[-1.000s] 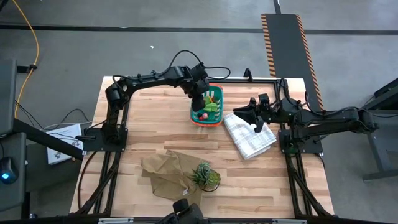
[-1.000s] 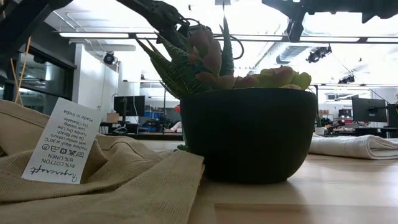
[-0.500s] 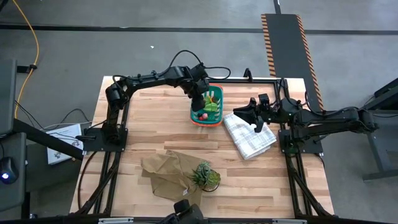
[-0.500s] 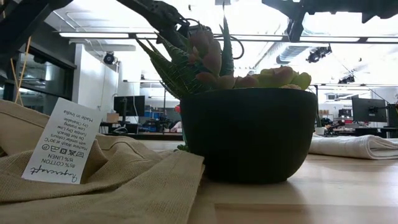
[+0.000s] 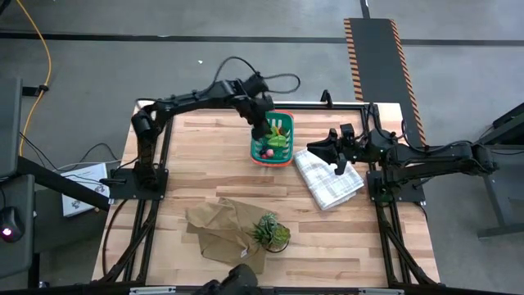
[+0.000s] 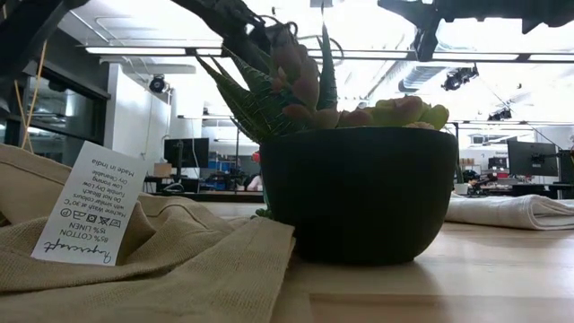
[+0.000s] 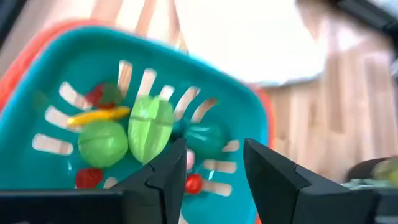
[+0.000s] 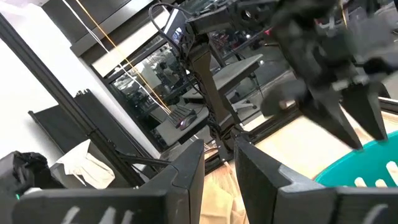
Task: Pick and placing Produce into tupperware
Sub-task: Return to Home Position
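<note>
Since a second ago the left arm's elbow and its looping cable had drawn toward the table's far edge, and the left gripper (image 5: pixel 263 127) had eased back a little over the far left corner of the tupperware (image 5: pixel 290 141). It hung above the teal basket with its fingers (image 7: pixel 166 171) spread apart and nothing held between them. Looking down from its wrist, the produce lay on the basket's slotted floor: two light green lumps (image 7: pixel 102 143) side by side, a yellow piece (image 7: pixel 99 116) just beyond them, a dark green piece (image 7: pixel 208 140) beside the lumps, and small red balls (image 7: pixel 194 183) near the close wall. From above, the basket sat at the far middle of the table (image 5: pixel 205 160), and the white checked cloth (image 5: pixel 329 182) lay just to its right. The right gripper (image 5: pixel 336 161) waited over that cloth's far edge, its fingers (image 8: pixel 186 174) all but closed with only a slim gap, holding nothing. Nearer the front edge a tan cloth (image 5: pixel 214 231) lay rumpled, and the potted plant (image 5: pixel 269 232) stood on its right side
</note>
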`<state>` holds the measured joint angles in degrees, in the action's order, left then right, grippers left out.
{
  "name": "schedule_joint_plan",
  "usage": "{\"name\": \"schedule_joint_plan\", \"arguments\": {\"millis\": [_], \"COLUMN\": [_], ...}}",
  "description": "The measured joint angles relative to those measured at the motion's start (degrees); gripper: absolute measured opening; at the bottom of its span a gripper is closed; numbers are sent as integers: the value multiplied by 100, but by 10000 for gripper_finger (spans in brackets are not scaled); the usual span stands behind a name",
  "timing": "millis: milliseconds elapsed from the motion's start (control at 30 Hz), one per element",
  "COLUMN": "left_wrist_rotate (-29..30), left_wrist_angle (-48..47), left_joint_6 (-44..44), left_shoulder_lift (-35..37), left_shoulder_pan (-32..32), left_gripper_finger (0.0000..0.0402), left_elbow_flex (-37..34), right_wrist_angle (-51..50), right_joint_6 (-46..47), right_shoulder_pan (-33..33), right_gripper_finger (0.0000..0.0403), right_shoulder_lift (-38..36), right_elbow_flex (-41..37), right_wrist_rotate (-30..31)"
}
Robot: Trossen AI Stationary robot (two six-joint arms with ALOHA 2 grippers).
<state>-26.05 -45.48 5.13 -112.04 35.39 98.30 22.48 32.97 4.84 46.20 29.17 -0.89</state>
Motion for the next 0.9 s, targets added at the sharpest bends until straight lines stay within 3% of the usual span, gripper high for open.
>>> {"name": "schedule_joint_plan", "arguments": {"millis": [300,633,900], "left_wrist_rotate": [-134,32,144], "left_wrist_angle": [289,361,443], "left_joint_6": [-70,-164,-442], "left_shoulder_lift": [1316,2845,4228], "left_shoulder_pan": [58,60,60], "left_gripper_finger": [111,86,83], "left_elbow_flex": [0,-63,-858], "right_wrist_angle": [-2,-3,-23], "right_joint_6": [2,-63,-352], "right_shoulder_pan": [2,2,0], "right_gripper_finger": [79,79,79], "right_shoulder_lift": [-334,-1638,-2621], "right_elbow_flex": [0,0,2], "right_wrist_rotate": [-242,-216,161]}}
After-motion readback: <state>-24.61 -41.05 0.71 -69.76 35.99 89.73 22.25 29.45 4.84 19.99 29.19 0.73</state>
